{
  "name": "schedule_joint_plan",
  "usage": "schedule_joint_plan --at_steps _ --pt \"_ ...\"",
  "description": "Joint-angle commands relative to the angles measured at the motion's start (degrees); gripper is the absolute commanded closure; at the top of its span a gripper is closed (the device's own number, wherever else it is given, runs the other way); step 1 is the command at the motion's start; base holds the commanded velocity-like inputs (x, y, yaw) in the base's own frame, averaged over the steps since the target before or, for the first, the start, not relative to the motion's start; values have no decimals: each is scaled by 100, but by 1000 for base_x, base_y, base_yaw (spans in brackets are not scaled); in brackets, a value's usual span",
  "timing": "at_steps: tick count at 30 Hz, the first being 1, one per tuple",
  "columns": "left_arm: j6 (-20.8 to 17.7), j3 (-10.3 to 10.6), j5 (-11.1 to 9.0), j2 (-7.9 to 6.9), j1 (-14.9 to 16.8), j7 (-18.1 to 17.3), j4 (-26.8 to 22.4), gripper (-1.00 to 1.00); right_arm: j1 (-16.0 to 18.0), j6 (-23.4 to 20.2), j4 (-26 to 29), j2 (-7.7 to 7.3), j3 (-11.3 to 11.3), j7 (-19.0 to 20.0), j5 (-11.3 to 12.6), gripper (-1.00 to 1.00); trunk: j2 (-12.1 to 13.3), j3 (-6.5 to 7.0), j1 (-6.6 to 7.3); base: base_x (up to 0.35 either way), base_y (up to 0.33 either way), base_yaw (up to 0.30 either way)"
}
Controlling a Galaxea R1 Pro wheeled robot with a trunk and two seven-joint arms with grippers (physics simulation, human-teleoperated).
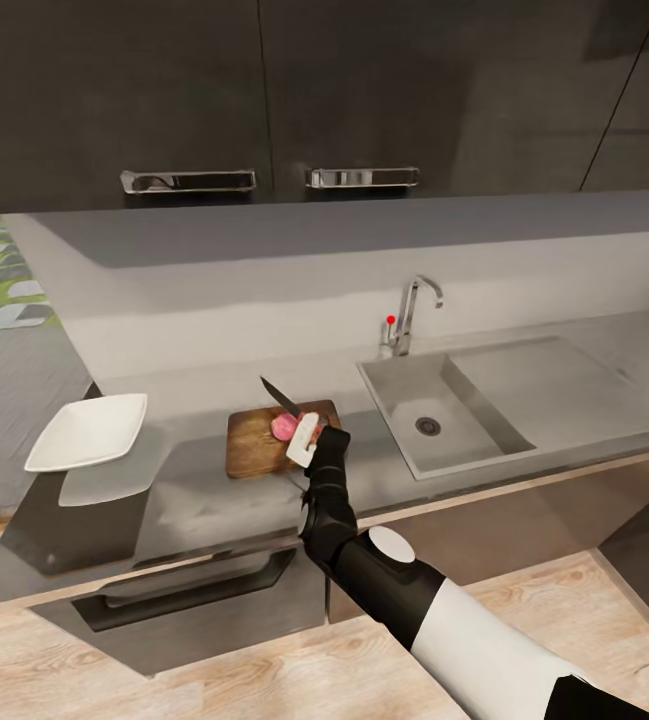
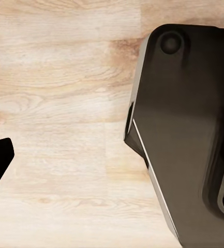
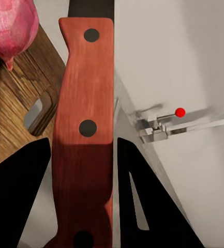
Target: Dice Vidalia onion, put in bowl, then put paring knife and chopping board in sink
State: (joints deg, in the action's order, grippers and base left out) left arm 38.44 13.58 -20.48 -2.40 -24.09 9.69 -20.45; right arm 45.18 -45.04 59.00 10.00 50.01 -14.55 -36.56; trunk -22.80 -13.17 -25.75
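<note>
Right pincer clamps paring knife; Vidalia onion just beside, on chopping board.

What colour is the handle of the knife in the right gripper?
Reddish-brown wood with dark rivets, on the paring knife; clearest in the right wrist view.

A domestic kitchen: dark glossy wall cabinets with long steel handles hang above a pale grey wall. Below runs a grey tabletop with an inset steel sink, drainboard and chrome tap. A chopping board and white bowl sit on it, over a light wood floor.
</note>
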Motion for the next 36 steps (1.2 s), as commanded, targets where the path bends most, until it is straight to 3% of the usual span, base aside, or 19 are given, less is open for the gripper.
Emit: schedule_joint_plan --at_steps 1,11,21,36 --pt "5 49 -18 -6 -1 51 -13 -100 9 -66 -2 0 21 -21 7 100 -11 -13 -4 3 0 0" --pt "1 49 -18 -6 -1 51 -12 -100 9 -239 -18 0 40 -22 17 100 -11 -73 -4 0 0 0" --pt "2 49 -18 -6 -1 51 7 -100 9 -497 -20 0 533 -13 27 100 -11 -161 -4 0 -57 0" --pt "1 49 -18 -6 -1 51 14 -100 9 -523 -20 0 569 -13 35 100 -11 -298 -4 1 -4 0"
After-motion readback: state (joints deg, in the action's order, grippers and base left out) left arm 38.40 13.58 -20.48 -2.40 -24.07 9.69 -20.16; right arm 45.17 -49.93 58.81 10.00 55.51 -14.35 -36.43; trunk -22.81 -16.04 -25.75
